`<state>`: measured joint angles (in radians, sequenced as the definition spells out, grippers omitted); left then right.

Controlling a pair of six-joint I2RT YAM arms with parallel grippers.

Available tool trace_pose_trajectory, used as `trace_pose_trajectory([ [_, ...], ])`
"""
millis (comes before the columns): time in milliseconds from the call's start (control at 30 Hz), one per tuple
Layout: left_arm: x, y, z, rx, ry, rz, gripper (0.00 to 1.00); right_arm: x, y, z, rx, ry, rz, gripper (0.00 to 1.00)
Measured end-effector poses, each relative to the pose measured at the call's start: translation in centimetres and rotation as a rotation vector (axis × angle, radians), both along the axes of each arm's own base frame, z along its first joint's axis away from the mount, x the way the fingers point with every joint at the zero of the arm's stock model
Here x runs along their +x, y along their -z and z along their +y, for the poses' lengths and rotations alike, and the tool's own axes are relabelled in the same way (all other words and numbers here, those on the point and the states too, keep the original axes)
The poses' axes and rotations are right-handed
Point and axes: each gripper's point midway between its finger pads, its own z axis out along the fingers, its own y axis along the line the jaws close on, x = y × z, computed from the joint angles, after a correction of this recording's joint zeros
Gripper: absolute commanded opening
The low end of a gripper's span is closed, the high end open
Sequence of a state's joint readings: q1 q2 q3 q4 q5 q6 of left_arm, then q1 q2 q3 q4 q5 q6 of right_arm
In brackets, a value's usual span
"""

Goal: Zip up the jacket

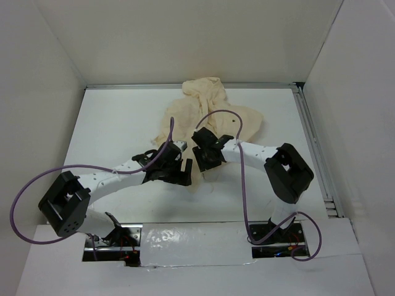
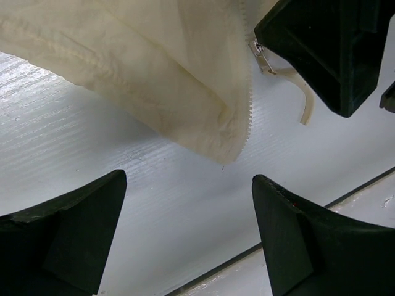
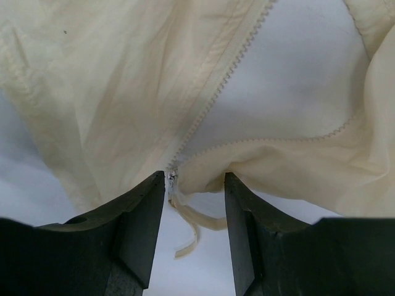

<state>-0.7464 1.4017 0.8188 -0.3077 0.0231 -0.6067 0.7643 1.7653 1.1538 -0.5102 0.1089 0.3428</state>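
The cream, thin soft-cloth jacket [image 1: 213, 111] lies crumpled at the far middle of the white worktop [image 1: 117, 123], its hem toward the arms. It looks light, limp and quick to bunch, so the cloth likely needs pinning below the small silvery zipper slider [image 3: 171, 176] while that is drawn along. The black right pincer [image 3: 194, 185] stands apart, straddling the slider and its cream pull cord [image 3: 191, 225], probably the best hold. The black left pincer [image 2: 188, 179] gapes above bare worktop beside the hem corner [image 2: 231, 151].
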Motion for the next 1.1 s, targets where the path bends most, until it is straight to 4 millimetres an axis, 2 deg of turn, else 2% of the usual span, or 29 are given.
trace_pose_trajectory([
  [333,0.0,-0.1,0.0,-0.002,0.000,-0.003,0.94,-1.1,1.6,-0.6,-0.047,-0.015,0.020,0.50],
  [500,0.0,-0.2,0.0,-0.002,-0.002,-0.005,0.94,-1.0,2.5,-0.8,-0.067,-0.008,0.023,0.39],
  [567,0.1,-0.2,0.1,-0.002,-0.003,-0.005,0.94,-0.9,2.6,-0.9,-0.072,-0.003,0.015,0.34],
  [633,0.1,-0.3,0.1,-0.003,-0.004,-0.007,0.94,-0.8,2.6,-1.1,-0.075,0.006,0.004,0.24],
  [700,0.0,-0.3,0.1,-0.003,-0.004,-0.008,0.94,-0.7,2.6,-1.1,-0.069,0.013,-0.009,0.11],
  [733,0.0,-0.4,0.1,-0.003,-0.004,-0.007,0.94,-0.7,2.6,-1.1,-0.063,0.020,-0.015,0.00],
  [833,0.0,-0.5,0.2,-0.005,-0.005,-0.010,0.93,-0.6,2.5,-0.8,-0.025,0.035,-0.035,0.00],
  [1000,0.0,-0.5,0.2,-0.004,-0.004,-0.008,0.92,-1.8,2.3,-0.9,0.041,0.046,-0.028,0.00],
  [1100,0.0,-0.5,0.2,0.003,-0.005,-0.001,0.92,-2.5,2.2,-1.0,0.079,0.058,-0.006,0.15],
])
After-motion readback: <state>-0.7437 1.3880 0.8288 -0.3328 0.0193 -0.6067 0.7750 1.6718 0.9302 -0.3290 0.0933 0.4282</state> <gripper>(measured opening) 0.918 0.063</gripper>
